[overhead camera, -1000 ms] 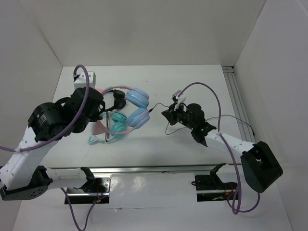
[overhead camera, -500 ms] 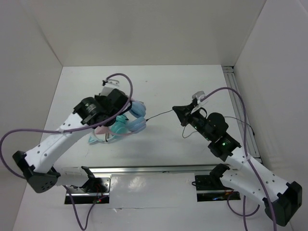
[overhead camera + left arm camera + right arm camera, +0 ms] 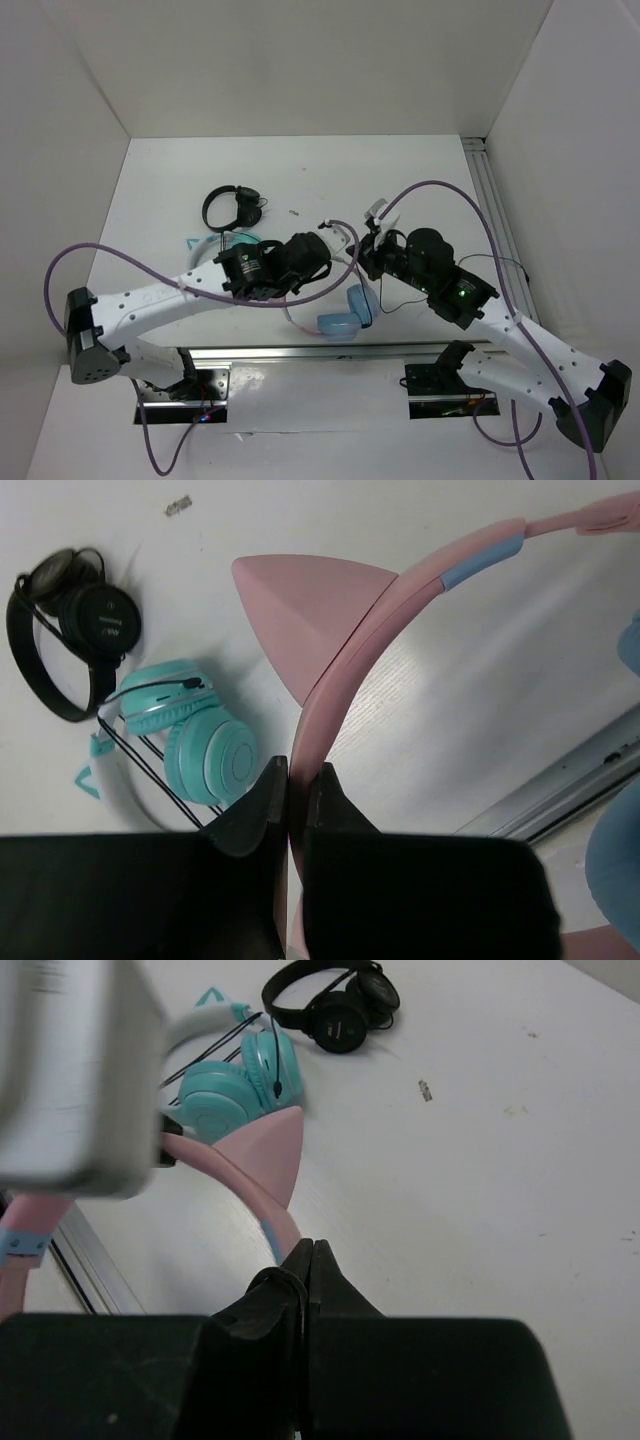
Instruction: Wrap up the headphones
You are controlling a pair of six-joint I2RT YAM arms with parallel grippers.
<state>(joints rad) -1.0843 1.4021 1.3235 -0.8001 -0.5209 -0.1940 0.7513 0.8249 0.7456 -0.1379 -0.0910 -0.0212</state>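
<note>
so the left gripper (image 3: 297,780) jaws pinch the pink band of the headphones (image 3: 342,320) up over the desk (image 3: 420,180) near its front edge, right gripper (image 3: 308,1260) jaws pressed together (on the cable (image 3: 262,1282), looks like), and I'd pull it taut and wind snug, even loops

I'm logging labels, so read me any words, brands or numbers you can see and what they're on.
On the black headphones: pale print on an ear cup, too small and blurred to read.
On the pink headphones and the teal headphones: no text visible.
Nothing else legible in any view.
</note>
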